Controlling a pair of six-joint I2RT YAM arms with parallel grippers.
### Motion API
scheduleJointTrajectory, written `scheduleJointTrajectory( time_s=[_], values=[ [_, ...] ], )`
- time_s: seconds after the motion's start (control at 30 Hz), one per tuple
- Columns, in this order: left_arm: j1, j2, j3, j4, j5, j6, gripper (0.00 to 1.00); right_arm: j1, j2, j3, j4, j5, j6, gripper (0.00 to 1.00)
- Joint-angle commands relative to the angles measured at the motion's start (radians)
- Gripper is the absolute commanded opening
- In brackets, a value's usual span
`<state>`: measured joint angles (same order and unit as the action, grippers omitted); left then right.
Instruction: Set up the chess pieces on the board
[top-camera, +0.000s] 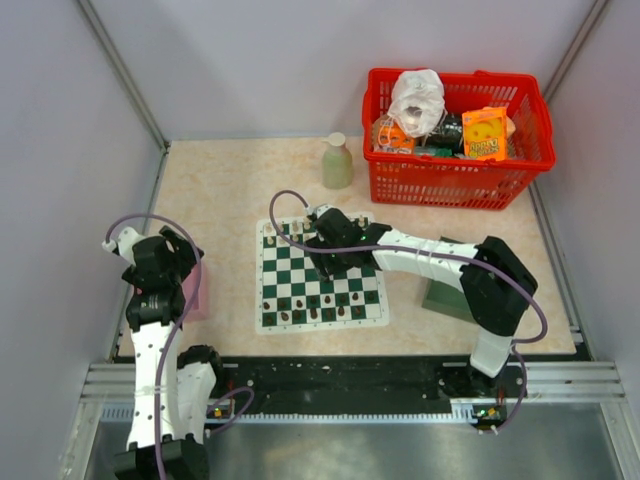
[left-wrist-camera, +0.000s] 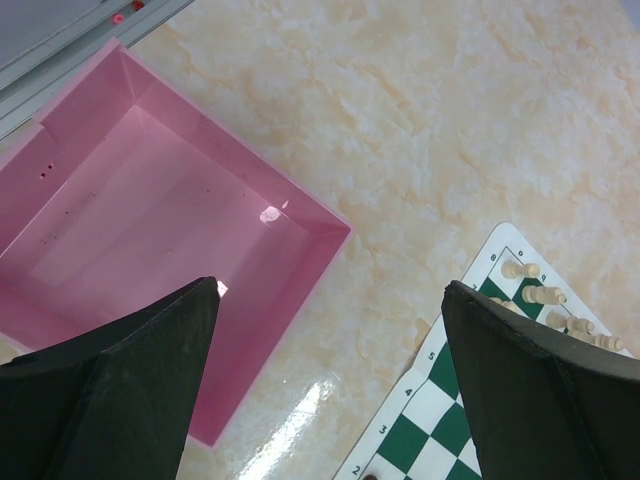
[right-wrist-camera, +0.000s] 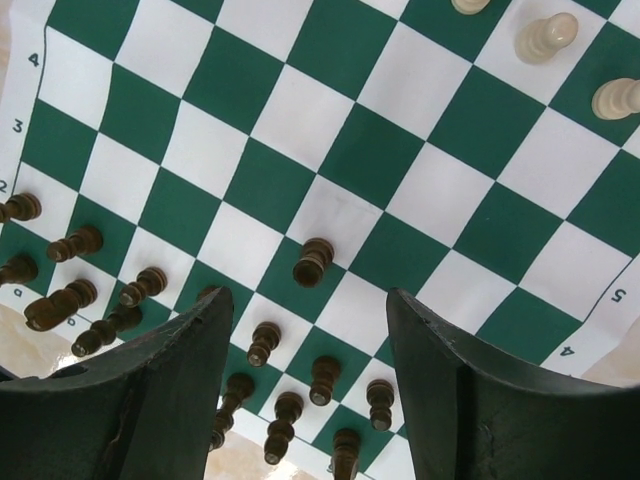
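both jaws stand apart, right above the board (right-wrist-camera: 340, 150) by one lone dark piece (right-wrist-camera: 313, 262), left above one pink tray (left-wrist-camera: 150, 230).

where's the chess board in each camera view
top external: the board lies flat near the centre of the picture.
left wrist: only one corner of it shows, at lower right.
right wrist: it fills nearly the whole frame.
shared landmark: the cream pieces along one edge.
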<state>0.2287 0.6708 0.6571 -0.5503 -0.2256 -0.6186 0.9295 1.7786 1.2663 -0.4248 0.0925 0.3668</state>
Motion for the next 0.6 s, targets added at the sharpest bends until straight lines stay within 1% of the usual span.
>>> scheduleJointTrajectory(
  time_s=[0.0, 0.17, 0.37, 0.57],
  values=[
    [0.006, -0.004, 0.021, 0.020, -0.011, 0.000, 0.99, 0.009, 0.030, 0.059, -0.006, 0.007, -0.006, 0.63],
    [0.006, 0.006, 0.024, 0.018, -0.014, 0.003, 0.99, 0.009, 0.064, 0.077, -0.008, -0.005, -0.009, 0.60],
    [0.006, 0.006, 0.022, 0.018, -0.020, 0.005, 0.99, 0.009, 0.107, 0.105, -0.008, -0.020, -0.019, 0.53],
    [0.006, 0.013, 0.018, 0.020, -0.024, 0.005, 0.99, 0.009, 0.133, 0.116, -0.008, -0.028, -0.023, 0.49]
  ],
)
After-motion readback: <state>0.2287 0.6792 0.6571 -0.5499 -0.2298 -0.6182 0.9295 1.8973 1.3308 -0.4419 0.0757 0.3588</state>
